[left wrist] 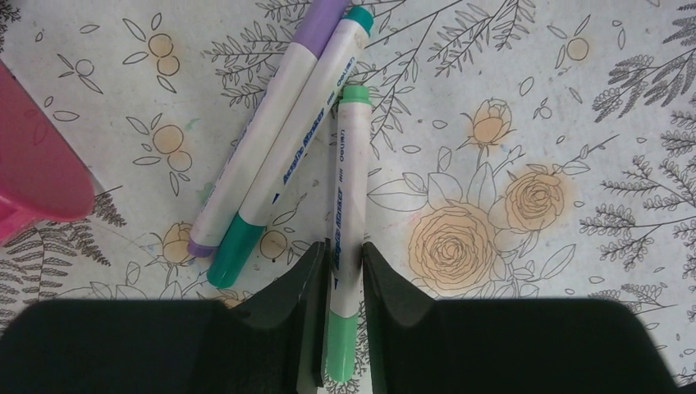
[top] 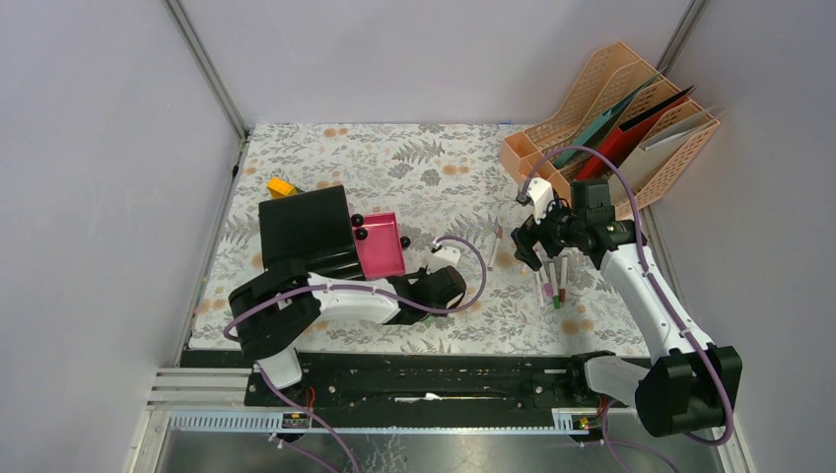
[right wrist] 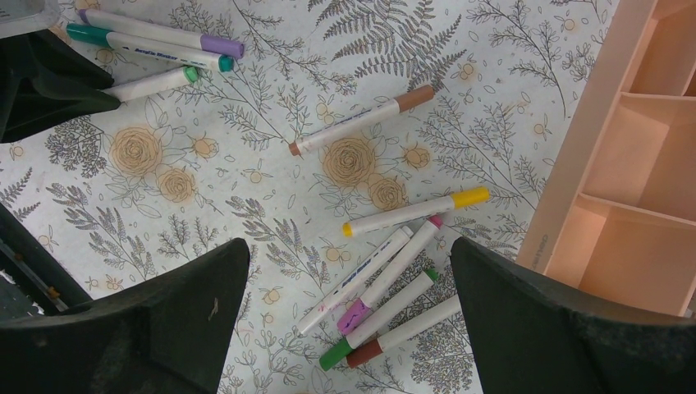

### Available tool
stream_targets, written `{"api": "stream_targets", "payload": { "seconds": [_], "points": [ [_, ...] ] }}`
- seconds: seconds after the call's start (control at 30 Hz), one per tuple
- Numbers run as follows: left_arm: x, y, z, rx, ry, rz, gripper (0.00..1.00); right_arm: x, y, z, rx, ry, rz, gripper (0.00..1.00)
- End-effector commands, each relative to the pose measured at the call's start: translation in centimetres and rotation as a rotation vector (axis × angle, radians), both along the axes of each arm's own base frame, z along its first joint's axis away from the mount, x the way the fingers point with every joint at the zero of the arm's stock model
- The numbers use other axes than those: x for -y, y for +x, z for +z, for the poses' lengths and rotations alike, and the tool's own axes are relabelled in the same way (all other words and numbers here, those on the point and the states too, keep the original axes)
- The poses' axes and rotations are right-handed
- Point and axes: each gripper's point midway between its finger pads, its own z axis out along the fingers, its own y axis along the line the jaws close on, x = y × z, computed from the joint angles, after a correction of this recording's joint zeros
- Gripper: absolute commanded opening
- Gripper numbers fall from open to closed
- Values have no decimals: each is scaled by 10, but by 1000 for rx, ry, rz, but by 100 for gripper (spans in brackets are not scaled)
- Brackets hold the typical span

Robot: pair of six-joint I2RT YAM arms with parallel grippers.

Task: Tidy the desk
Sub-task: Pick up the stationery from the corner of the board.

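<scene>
The tabletop (top: pixel 424 168) fills the middle of the overhead view, under both arms, with pens scattered across it. At the left edge of the left wrist view sits a pink tray (left wrist: pixel 33 172), apart from the pens.

Your left tool (left wrist: pixel 345 250) has its jaws pressed against both sides of a mint-green pen (left wrist: pixel 351 164), so it is gripping that pen down at the tabletop. Watch where it holds. The grip sits near the pen's middle in the frame, though on a lift a free end may still droop or swing between the pads. A teal-capped pen (left wrist: pixel 299 139) lies just beside it on the left, seemingly touching it near the top, and a purple pen (left wrist: pixel 263 131) rests against that one. The left finger (left wrist: pixel 304 279) is close to the teal cap, so a lift or twist could nudge both pens and send them rolling.

Further right, your right tool (right wrist: pixel 349 246) hangs wide open and empty above a cluster of pens (right wrist: pixel 390 271) that lie touching one another. Close there and you may pinch two at once, or squeeze one out sideways. At the right edge stands the peach organiser (right wrist: pixel 632 172); a swing that way could clip its wall.
</scene>
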Motion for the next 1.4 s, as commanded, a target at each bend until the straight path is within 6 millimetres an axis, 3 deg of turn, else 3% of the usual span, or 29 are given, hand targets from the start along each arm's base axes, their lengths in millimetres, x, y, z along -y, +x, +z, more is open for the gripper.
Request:
{"api": "stream_targets", "payload": {
  "seconds": [0.0, 0.13, 0.3, 0.5, 0.73, 0.9, 1.37],
  "points": [
    [13, -1, -2, -20, -23, -18, 24, -2, 2, 2, 19, 12, 15, 100],
    [15, -3, -3, -26, -30, -30, 14, -3, 2, 3, 20, 14, 17, 100],
    [25, -9, 13, -3, -69, -84, 0, -3, 2, 3, 21, 13, 18, 100],
    [38, -16, 44, 37, -178, -154, 0, -3, 2, 3, 22, 13, 18, 100],
    [36, -13, 76, 111, -253, -168, 0, -2, 2, 3, 26, 11, 19, 100],
    [19, 2, 93, 186, -229, -110, 0, -2, 2, 3, 27, 9, 19, 100],
    [-55, 60, 123, 314, -121, 157, 0, -2, 2, 1, 22, 6, 21, 100]
  ]
}}
